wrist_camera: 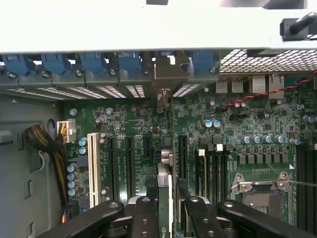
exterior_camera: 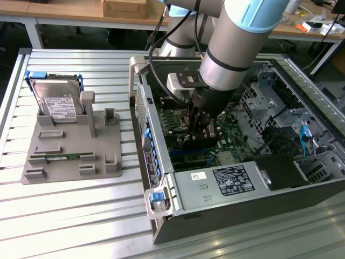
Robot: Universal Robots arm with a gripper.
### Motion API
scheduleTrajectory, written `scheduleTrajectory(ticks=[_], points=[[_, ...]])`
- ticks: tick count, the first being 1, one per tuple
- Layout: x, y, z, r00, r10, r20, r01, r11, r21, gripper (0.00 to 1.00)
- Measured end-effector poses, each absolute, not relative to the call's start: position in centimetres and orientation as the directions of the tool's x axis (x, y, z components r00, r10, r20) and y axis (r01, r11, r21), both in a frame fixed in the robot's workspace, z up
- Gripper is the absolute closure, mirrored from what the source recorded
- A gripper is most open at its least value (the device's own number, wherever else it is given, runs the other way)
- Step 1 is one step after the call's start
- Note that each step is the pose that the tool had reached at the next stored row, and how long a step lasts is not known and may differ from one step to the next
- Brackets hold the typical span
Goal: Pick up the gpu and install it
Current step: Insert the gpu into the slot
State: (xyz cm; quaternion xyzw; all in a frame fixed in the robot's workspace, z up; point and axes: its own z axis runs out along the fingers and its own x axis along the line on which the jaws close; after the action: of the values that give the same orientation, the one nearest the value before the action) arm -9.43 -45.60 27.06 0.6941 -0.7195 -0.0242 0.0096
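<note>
The gpu [wrist_camera: 165, 176] shows edge-on in the wrist view as a thin upright card. It stands over the green motherboard [wrist_camera: 129, 124], and its silver end bracket [wrist_camera: 167, 74] is against the rear slot openings. My gripper [wrist_camera: 166, 201] is shut on the card, one black finger [wrist_camera: 146, 213] on each side. In the exterior view the gripper [exterior_camera: 200, 128] reaches down into the open computer case [exterior_camera: 161, 178]. There the dark gpu [exterior_camera: 190, 142] sits low against the motherboard [exterior_camera: 175, 120]. Whether the card is fully seated in a slot is hidden.
A grey fixture [exterior_camera: 70, 145] in the exterior view's left holds a silver hard drive [exterior_camera: 56, 102] and a memory stick [exterior_camera: 64, 156]. Inside the case are the power supply [exterior_camera: 229, 181], drive cage [exterior_camera: 269, 102], cables, a white slot [wrist_camera: 92, 168] and the CPU socket [wrist_camera: 257, 191].
</note>
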Motion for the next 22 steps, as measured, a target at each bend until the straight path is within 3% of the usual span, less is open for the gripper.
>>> scheduleTrajectory(ticks=[22], points=[[-9.43,-45.84,27.00,-0.053,-0.998,-0.019,-0.997,0.052,0.048,0.74]])
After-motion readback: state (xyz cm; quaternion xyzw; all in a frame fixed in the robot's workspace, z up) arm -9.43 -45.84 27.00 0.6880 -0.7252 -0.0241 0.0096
